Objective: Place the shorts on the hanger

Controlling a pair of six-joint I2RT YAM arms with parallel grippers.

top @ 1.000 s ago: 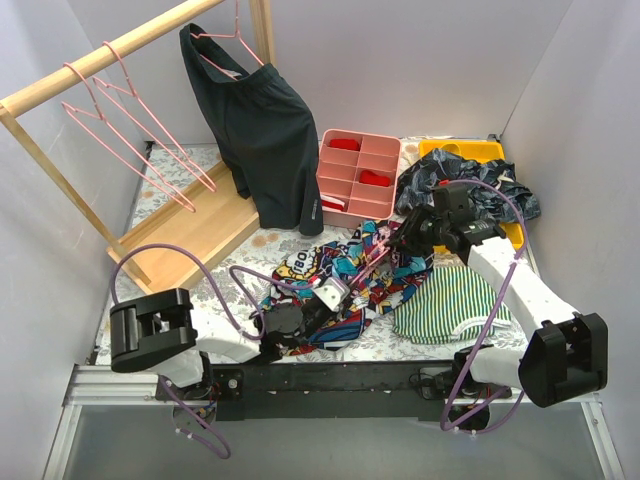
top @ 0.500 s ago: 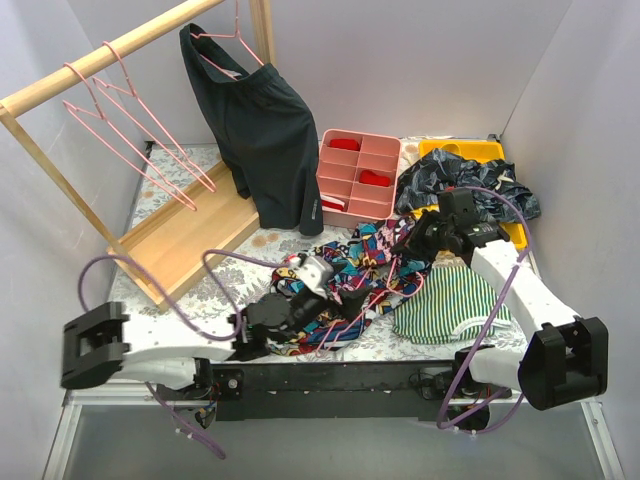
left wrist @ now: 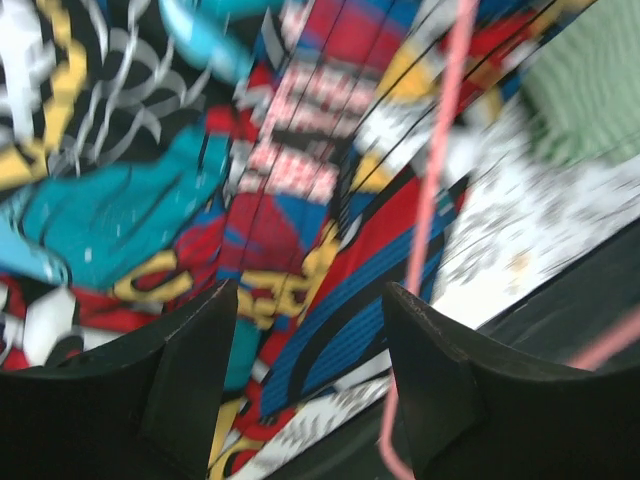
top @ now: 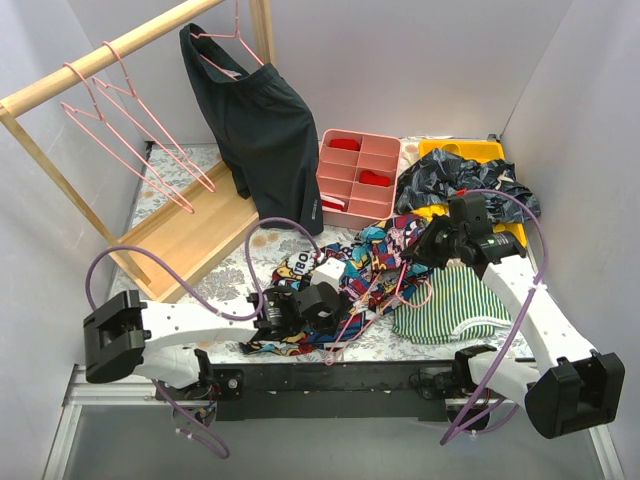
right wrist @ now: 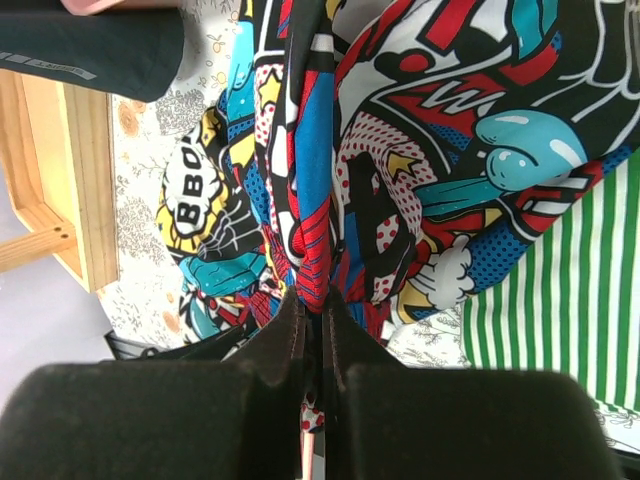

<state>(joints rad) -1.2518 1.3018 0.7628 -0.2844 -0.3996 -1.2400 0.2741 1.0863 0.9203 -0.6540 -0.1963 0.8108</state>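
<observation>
The left arm (top: 200, 325) and right arm (top: 525, 290) are white tubular links joined by chunky black joint housings. A purple cable loops off each, at 9 o'clock (top: 140, 248) and 4 o'clock (top: 510, 345). A black base rail (top: 330, 380) lies at 6 o'clock. The left tool (left wrist: 308, 290) and right tool (right wrist: 312, 300) have blunt matte-black fingers (left wrist: 190, 380).

You're working in a robot lab cell, not a home: plain grey panels (top: 420, 60) box in a small counter (top: 225, 270), the left arm (top: 190, 325) and right arm (top: 520, 290) are bolted to a rail (top: 330, 380), and a wooden rack (top: 100, 62) holds pink hangers (top: 140, 135).
</observation>
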